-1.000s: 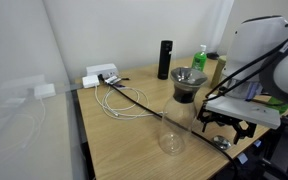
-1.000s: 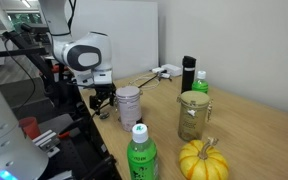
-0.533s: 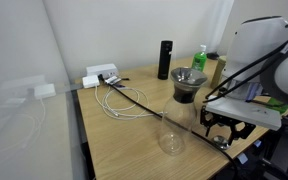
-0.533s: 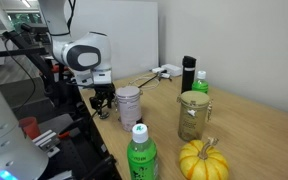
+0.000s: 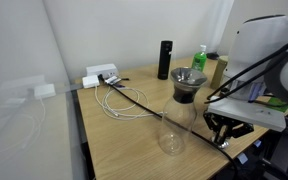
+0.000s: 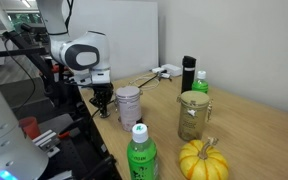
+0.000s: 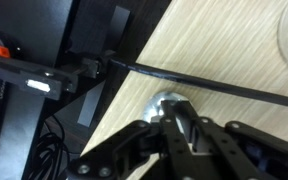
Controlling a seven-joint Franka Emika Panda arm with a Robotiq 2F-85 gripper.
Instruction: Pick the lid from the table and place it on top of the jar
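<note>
Wrist view | we see wood-grain counter (image 7: 224, 50), smooth and flat | jar (image 5: 172, 132): clear glass, fragile | claw (image 7: 184, 128) over lid, grip state we cannot tell | lid (image 7: 164, 102) at counter edge: thin shiny metal disc, judged light, stiff, slippery; pinch the raised part at its middle

Light wood-grain table (image 5: 114, 145); plain white wall (image 5: 124, 30) behind; even indoor light.
</note>
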